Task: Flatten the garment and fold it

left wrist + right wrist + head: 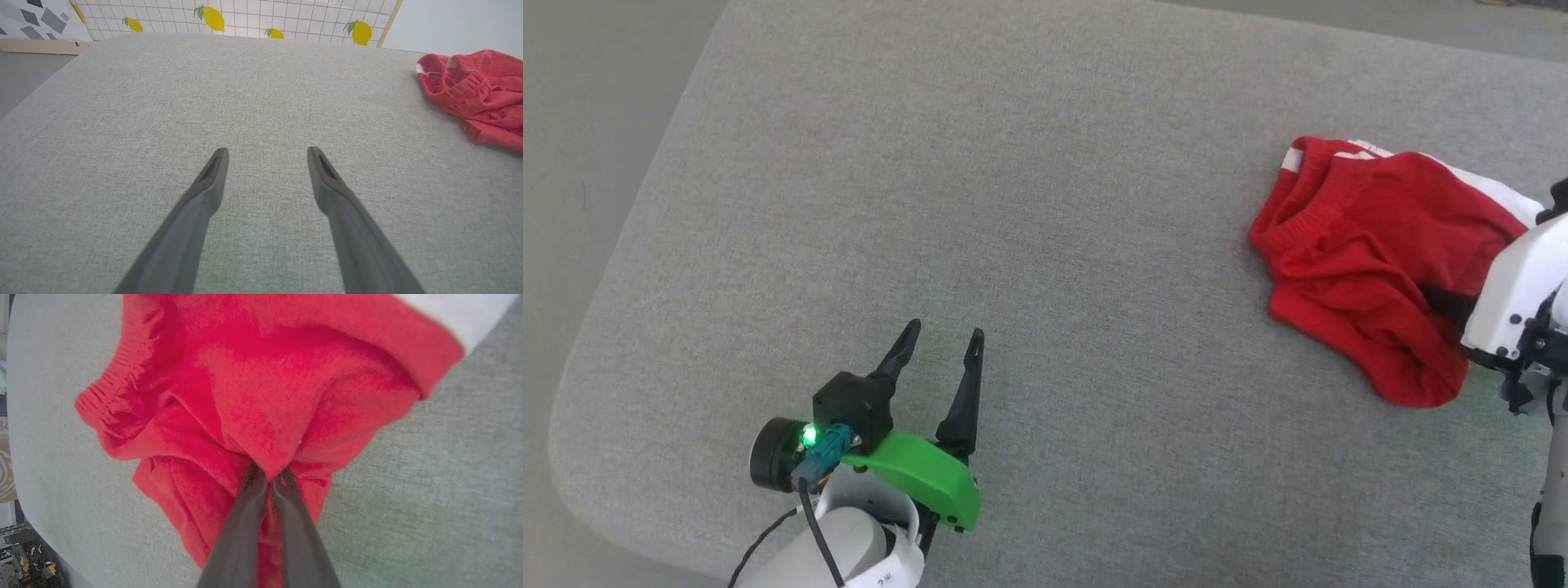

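The garment (pixel 1364 261) lies crumpled on the right side of the grey padded surface (pixel 1013 204), well apart from the left gripper (pixel 945 331); it is red soft cloth with a ribbed elastic waistband (pixel 1290 224) that faces the middle of the surface, and a white stripe (pixel 1486 186) runs on its far edge. In the left wrist view the garment (pixel 478 98) shows at the upper right; a small white tag (pixel 451 61) sits inside the waistband, but it is too small to read.

In the right wrist view the right gripper (pixel 269 471) is clenched on a fold of the garment (pixel 265 396); the two dark fingers (pixel 241 539) stand almost together, and the red cloth gathers into a point between them, with creases going out from that point. In the head view, the white housing (pixel 1515 286) of this arm covers the near right part of the cloth.

The left gripper (pixel 268 150) is released and holds nothing; its fingers (pixel 196 212) are spread wide over the bare grey surface. A white label (pixel 882 576) on the left forearm has some dark characters, which I cannot read. Behind the surface stands a tiled panel with yellow lemons (pixel 212 18); at the left edge of the right wrist view a brown box (pixel 5 457) has printed digits, cut by the frame and not readable.
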Controlling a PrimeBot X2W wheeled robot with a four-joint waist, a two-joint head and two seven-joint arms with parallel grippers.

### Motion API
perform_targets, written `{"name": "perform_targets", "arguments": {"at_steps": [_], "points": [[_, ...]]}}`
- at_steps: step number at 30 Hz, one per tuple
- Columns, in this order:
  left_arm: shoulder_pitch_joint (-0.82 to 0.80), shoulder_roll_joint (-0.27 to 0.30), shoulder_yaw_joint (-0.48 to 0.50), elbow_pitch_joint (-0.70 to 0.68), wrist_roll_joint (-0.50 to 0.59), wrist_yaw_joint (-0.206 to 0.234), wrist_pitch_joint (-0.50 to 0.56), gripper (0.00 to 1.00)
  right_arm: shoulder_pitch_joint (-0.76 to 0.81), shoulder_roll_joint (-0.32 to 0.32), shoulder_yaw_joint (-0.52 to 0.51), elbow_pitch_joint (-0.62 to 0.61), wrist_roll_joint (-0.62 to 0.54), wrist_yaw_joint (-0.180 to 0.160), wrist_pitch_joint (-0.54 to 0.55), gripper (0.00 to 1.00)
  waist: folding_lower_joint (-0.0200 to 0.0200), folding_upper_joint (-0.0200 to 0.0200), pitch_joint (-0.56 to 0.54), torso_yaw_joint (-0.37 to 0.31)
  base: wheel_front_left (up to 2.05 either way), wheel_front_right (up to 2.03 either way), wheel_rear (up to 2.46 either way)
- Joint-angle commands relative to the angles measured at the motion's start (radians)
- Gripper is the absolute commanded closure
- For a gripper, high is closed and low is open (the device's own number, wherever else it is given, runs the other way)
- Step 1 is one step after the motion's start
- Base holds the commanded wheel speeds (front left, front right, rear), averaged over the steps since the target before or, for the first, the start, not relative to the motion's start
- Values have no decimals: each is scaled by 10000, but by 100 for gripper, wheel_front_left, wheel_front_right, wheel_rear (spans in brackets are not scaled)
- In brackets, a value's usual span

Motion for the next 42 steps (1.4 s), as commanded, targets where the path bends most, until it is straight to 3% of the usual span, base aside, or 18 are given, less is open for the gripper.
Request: {"name": "perform_targets", "arguments": {"at_steps": [1,7,13,19,25,31,38,42], "points": [[-96,-43,14,52,82,-28,-72,0,78,-140,214,-89,72,-11,-158,100,0,0,-184,-94,0,0,0],[31,-54,28,191,-1,-25,-88,0,641,-1641,1961,-781,867,-11,-323,100,0,0,-763,-453,0,0,0],[272,9,35,172,-73,8,-108,0,1515,-4250,3394,-1727,2016,-11,-93,100,0,0,-1105,-1001,0,0,0],[227,88,129,-25,-26,25,-136,0,2150,-6628,3956,-1935,2611,-11,-540,100,0,0,-688,-1479,0,0,0],[-55,87,165,-206,108,-20,-154,0,2769,-8553,4197,-944,2099,-11,-2210,100,0,0,-39,-1681,0,0,0],[-334,97,168,-306,211,-99,-153,0,2863,-9215,3890,1118,1282,-11,-4576,100,0,0,575,-1676,0,0,0],[-465,162,200,-335,296,-192,-177,0,2282,-9019,2927,3465,-169,-11,-6574,100,0,0,1123,-1626,0,0,0],[-482,124,180,-291,309,-212,-184,0,1920,-8827,3000,3798,-437,-11,-7028,100,0,0,1131,-1680,0,0,0]]}}
